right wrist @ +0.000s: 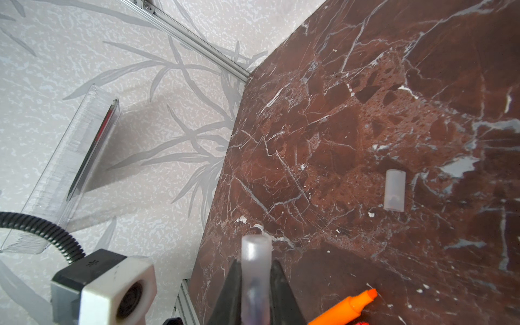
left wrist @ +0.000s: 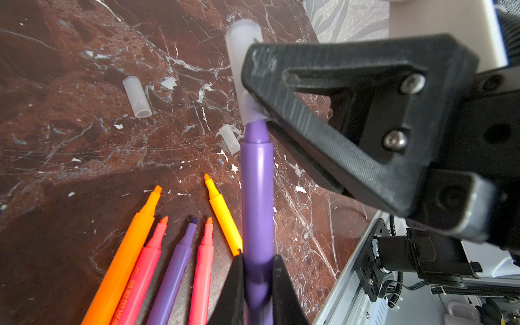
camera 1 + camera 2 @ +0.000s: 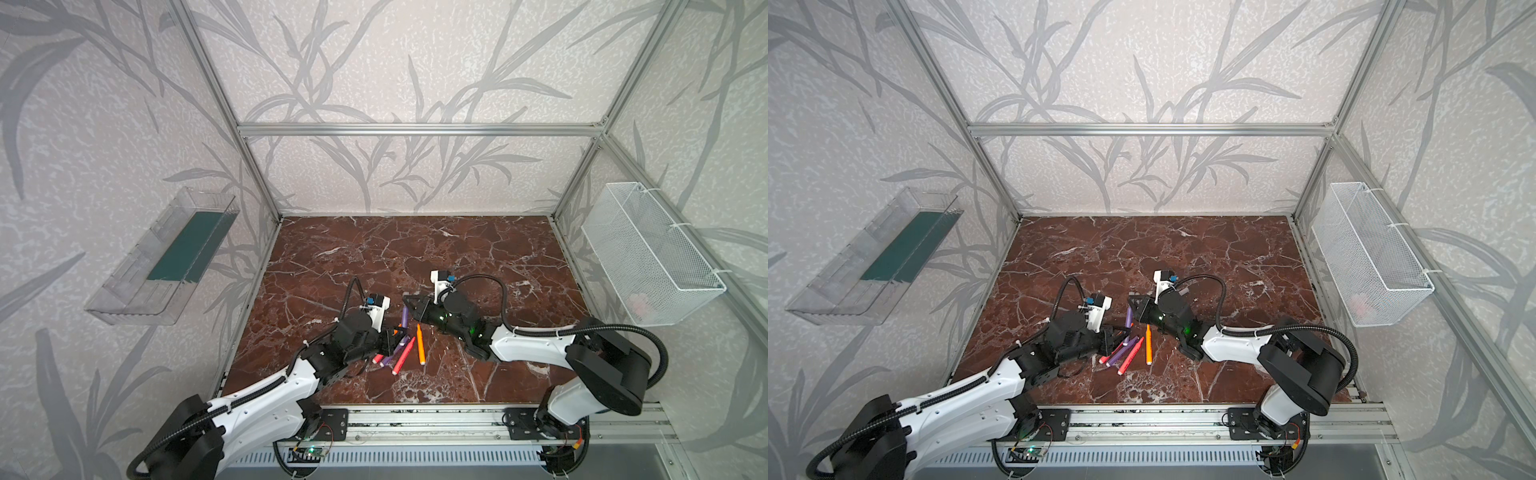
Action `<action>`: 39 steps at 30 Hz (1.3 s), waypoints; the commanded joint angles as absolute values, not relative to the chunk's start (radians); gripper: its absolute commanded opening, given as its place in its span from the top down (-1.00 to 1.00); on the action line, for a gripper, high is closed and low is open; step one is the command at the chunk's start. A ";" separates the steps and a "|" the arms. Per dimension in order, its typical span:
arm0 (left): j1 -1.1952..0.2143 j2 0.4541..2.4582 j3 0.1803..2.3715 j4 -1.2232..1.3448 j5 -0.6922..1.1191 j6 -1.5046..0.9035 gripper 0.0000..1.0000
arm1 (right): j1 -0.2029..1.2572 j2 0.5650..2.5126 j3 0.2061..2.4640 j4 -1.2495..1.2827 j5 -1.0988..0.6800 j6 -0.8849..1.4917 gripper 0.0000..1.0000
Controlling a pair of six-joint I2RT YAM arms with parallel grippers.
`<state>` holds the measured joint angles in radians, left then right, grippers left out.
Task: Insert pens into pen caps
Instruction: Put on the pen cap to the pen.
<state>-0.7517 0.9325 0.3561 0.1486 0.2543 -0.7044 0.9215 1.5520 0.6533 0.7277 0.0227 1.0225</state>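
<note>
Over marble table (image 2: 70,135), left gripper (image 2: 258,257) clamps a purple pen (image 2: 257,183), right gripper (image 1: 255,263) clamps its cap (image 1: 255,247); skewed pushing may jam them.

Pale walls (image 3: 415,62) with a grey leaf pattern stand behind an aluminium frame (image 3: 419,129). The table (image 3: 415,249) is red-brown marble. A clear plastic tray (image 3: 124,291) and a white wire basket (image 3: 648,253) hang on opposite walls.

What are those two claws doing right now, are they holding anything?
Left gripper: closed, holding a purple pen.
Right gripper: closed, holding a clear pen cap.
</note>
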 commanded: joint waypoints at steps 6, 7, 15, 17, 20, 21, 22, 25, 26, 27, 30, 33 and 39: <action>-0.746 0.890 0.342 0.161 0.193 -0.727 1.00 | 0.958 1.575 0.645 0.707 0.051 0.990 0.98; -0.743 0.890 0.341 0.161 0.190 -0.729 1.00 | 0.963 1.574 0.644 0.703 0.056 0.984 0.98; -0.713 0.903 0.360 0.245 0.253 -0.756 1.00 | 0.982 1.572 0.602 0.820 0.079 0.954 0.98; -0.712 0.914 0.373 0.274 0.277 -0.759 1.00 | 0.983 1.561 0.596 0.837 0.074 0.959 0.98; -0.712 0.932 0.400 0.282 0.287 -0.756 1.00 | 0.982 1.538 0.614 0.792 0.060 0.958 1.00; -0.710 0.938 0.410 0.277 0.285 -0.750 1.00 | 0.983 1.534 0.616 0.783 0.060 0.959 1.00; -0.710 0.942 0.419 0.267 0.280 -0.745 1.00 | 0.985 1.531 0.616 0.780 0.061 0.959 1.00; -0.707 0.945 0.451 0.217 0.255 -0.716 1.00 | 0.984 1.509 0.628 0.676 0.079 0.953 1.00; -0.705 0.944 0.460 0.200 0.241 -0.704 1.00 | 0.985 1.496 0.642 0.617 0.084 0.944 1.00; -0.703 0.945 0.471 0.182 0.226 -0.694 1.00 | 0.988 1.486 0.650 0.585 0.088 0.934 1.00; -0.686 0.963 0.496 0.146 0.202 -0.671 1.00 | 1.007 1.461 0.650 0.514 0.116 0.902 1.00; -0.645 0.981 0.513 0.130 0.214 -0.675 1.00 | 1.012 1.450 0.611 0.518 0.121 0.903 1.00; -0.580 1.013 0.538 0.145 0.284 -0.673 1.00 | 1.014 1.458 0.569 0.623 0.068 0.881 1.00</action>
